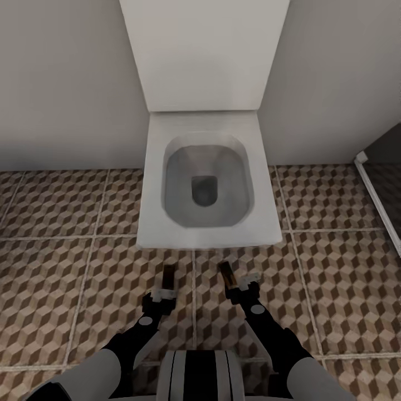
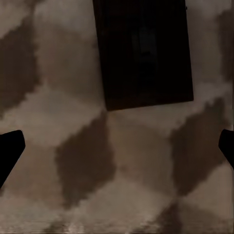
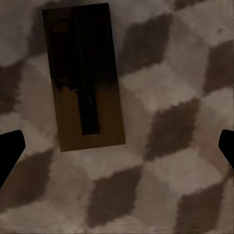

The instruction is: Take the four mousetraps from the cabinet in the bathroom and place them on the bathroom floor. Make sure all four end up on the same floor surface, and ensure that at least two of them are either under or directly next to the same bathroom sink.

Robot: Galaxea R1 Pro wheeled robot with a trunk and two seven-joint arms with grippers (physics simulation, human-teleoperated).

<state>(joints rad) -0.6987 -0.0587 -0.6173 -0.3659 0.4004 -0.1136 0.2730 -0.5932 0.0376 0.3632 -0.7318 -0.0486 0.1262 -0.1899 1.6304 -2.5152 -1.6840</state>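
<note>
At the centre of the head view stands a white toilet (image 1: 209, 184) with its lid raised against a pale wall (image 1: 61, 83), its bowl open toward the viewer. Below it, on the bathroom floor (image 1: 67, 223) (square tiles printed with a brown, beige and white cube pattern), two mousetraps lie apart from each other just in front of the bowl's front edge. The left mousetrap (image 1: 166, 275) sits lower centre-left, beyond the tip of the left gripper (image 1: 163, 294); in the left wrist view it appears as a dark rectangle (image 2: 143, 51) in the upper middle of the frame, flat on the tile. The right mousetrap (image 1: 226, 273) lies lower centre-right, ahead of the right gripper (image 1: 243, 283); the right wrist view shows its brown board with dark metal parts (image 3: 83, 78) at upper left. Both grippers have their fingers spread wide, with nothing held between them. A dark doorway edge (image 1: 384, 184) occupies the right margin.
</note>
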